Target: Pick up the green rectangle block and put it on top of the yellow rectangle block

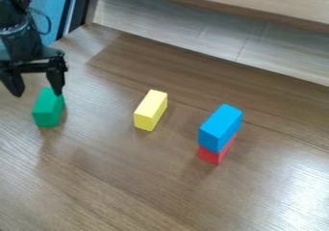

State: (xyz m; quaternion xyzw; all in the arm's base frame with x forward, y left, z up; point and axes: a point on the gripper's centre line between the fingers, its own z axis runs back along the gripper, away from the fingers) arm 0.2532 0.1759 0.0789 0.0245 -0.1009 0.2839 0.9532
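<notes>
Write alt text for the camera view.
A black open gripper hangs at the far end of a green block on a wood-grain table. Farther right in the view are a yellow block, then a blue block stacked on a red one.

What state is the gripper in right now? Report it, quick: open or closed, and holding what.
Gripper: open, its fingers spread apart, holding nothing; it is near the green block.

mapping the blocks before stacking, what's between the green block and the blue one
The yellow block lies between the green block and the blue block, as the camera view shows.
</notes>
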